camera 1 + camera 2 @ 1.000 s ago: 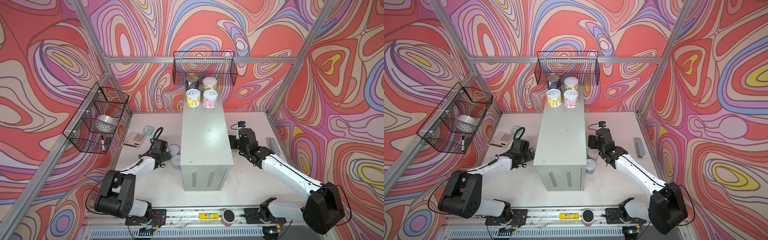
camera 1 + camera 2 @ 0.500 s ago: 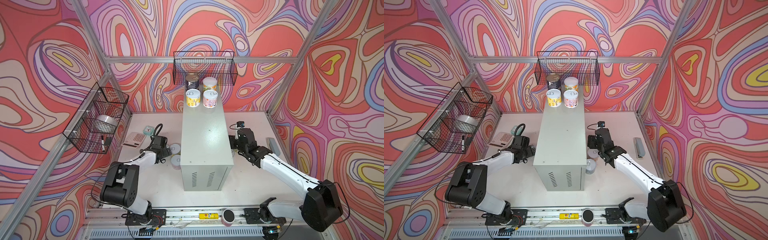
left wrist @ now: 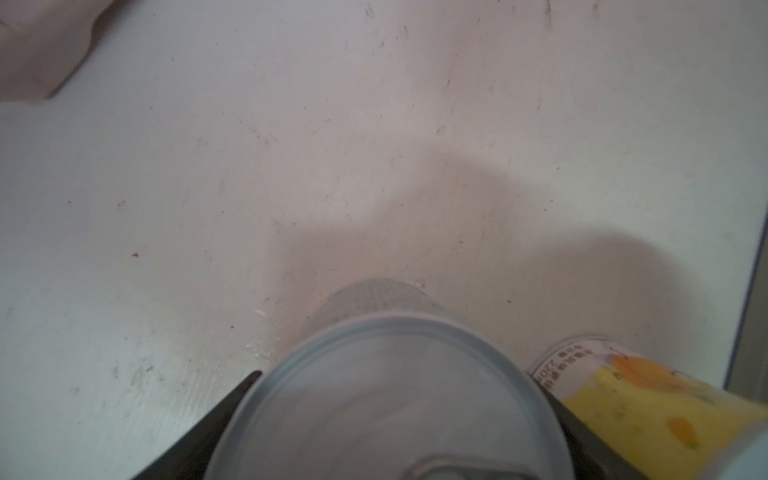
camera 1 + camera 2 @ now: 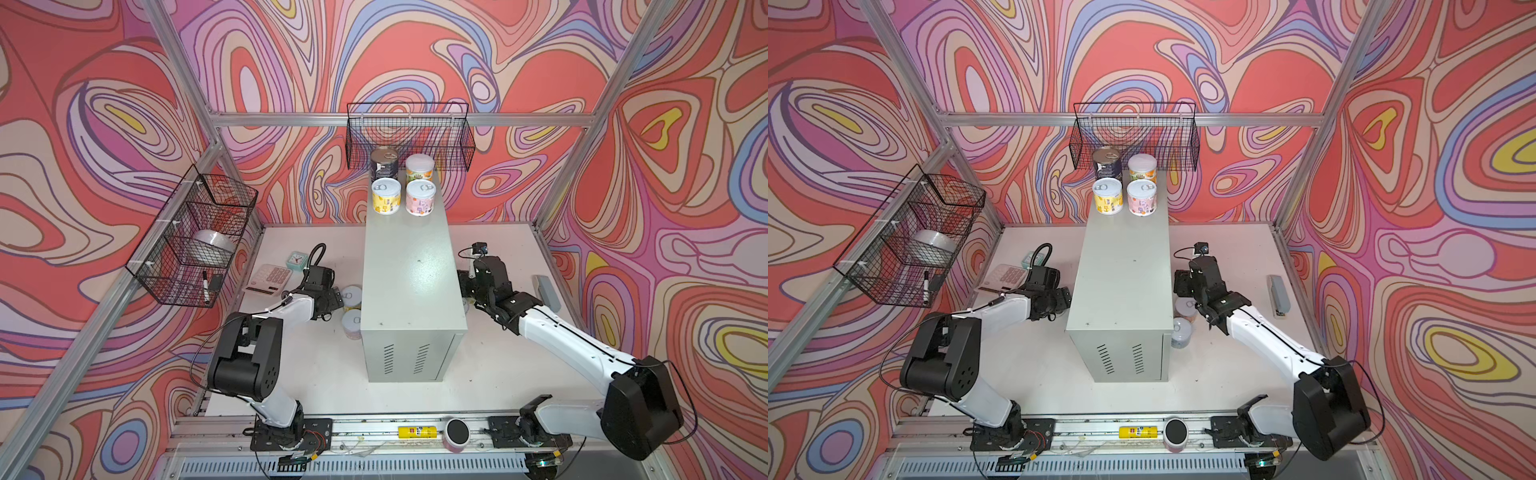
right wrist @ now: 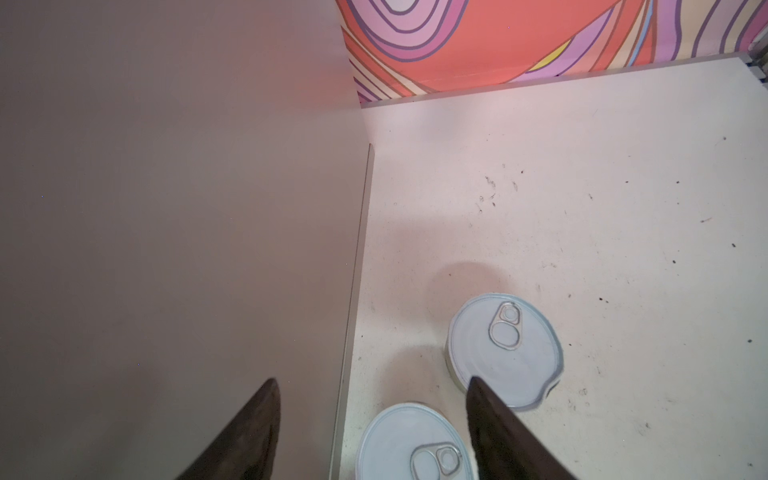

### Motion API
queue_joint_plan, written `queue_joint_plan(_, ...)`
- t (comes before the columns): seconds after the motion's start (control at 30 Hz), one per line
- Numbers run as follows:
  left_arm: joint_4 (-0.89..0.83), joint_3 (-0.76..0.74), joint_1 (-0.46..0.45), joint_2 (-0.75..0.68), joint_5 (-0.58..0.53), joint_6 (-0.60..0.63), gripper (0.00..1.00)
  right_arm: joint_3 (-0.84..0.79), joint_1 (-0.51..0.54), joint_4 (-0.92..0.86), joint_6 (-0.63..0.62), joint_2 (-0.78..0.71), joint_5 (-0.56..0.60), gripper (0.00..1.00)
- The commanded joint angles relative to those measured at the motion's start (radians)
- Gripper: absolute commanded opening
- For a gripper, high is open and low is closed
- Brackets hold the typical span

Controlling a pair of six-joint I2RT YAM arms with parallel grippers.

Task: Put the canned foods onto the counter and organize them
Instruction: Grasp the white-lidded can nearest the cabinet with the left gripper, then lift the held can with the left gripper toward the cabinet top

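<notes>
The counter is a tall grey cabinet in mid-table. Several canned foods stand at its back end: a dark tin, an orange-label can, a yellow can and a pink can. My left gripper is low at the counter's left side, open around a white-lidded can; a yellow can stands beside it. From above I see two cans there. My right gripper hangs open beside the counter's right wall, above two cans.
Black wire baskets hang on the back wall and the left wall. A calculator and a small clock lie back left, a grey block far right. A yellow tube and a pink cylinder sit on the front rail.
The left gripper has shifted a little toward the back by the cans and its jaws have come in round a can. The right arm has hardly moved.
</notes>
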Motion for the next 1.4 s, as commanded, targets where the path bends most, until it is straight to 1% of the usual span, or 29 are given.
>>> queue_joint_plan(0.0,-0.031,0.019,0.003,0.011,0.001,-0.001,0.88,0.015,-0.008,0.014,-0.011,0.006,0.004,0.73)
queue_joint_plan(0.17,-0.048,0.040,0.004,0.031,0.006,0.000,0.82,0.014,-0.010,0.021,-0.011,0.009,0.000,0.73)
queue_joint_plan(0.33,-0.050,0.040,0.004,0.030,0.007,0.001,0.79,0.008,-0.011,0.025,-0.011,0.008,0.003,0.73)
queue_joint_plan(0.4,-0.051,0.038,0.003,0.029,0.005,0.001,0.74,0.005,-0.012,0.026,-0.011,0.006,0.004,0.73)
queue_joint_plan(0.53,-0.057,0.040,0.003,0.030,0.002,-0.001,0.70,0.004,-0.013,0.024,-0.013,0.003,0.007,0.73)
queue_joint_plan(0.6,-0.062,0.041,0.004,0.031,0.004,0.000,0.65,0.002,-0.013,0.025,-0.013,0.000,0.008,0.73)
queue_joint_plan(0.63,-0.063,0.043,0.003,0.032,0.003,-0.001,0.61,-0.001,-0.012,0.025,-0.013,-0.004,0.009,0.73)
queue_joint_plan(0.7,-0.066,0.046,0.003,0.033,0.003,0.002,0.47,-0.004,-0.012,0.026,-0.011,-0.008,0.011,0.73)
queue_joint_plan(0.73,-0.070,0.052,0.003,0.036,0.002,0.005,0.36,-0.003,-0.013,0.025,-0.011,-0.011,0.010,0.73)
queue_joint_plan(0.77,-0.070,0.058,0.003,0.040,-0.001,0.007,0.17,-0.005,-0.012,0.026,-0.011,-0.014,0.011,0.73)
queue_joint_plan(0.8,-0.094,0.065,0.004,0.044,-0.005,0.006,0.02,-0.006,-0.012,0.027,-0.011,-0.017,0.011,0.73)
queue_joint_plan(0.83,-0.108,0.071,0.003,0.048,-0.010,0.006,0.00,-0.005,-0.012,0.028,-0.011,-0.021,0.010,0.73)
queue_joint_plan(1.0,-0.137,0.080,0.004,0.019,-0.042,0.033,0.00,-0.006,-0.014,0.028,-0.013,-0.034,0.013,0.73)
queue_joint_plan(1.1,-0.165,0.079,0.004,-0.056,-0.065,0.058,0.00,-0.008,-0.014,0.029,-0.012,-0.043,0.014,0.73)
queue_joint_plan(1.23,-0.225,0.091,0.004,-0.160,-0.133,0.079,0.00,-0.009,-0.014,0.029,-0.009,-0.054,0.010,0.73)
queue_joint_plan(1.37,-0.291,0.127,0.003,-0.249,-0.113,0.088,0.00,-0.006,-0.014,0.026,-0.006,-0.067,0.010,0.73)
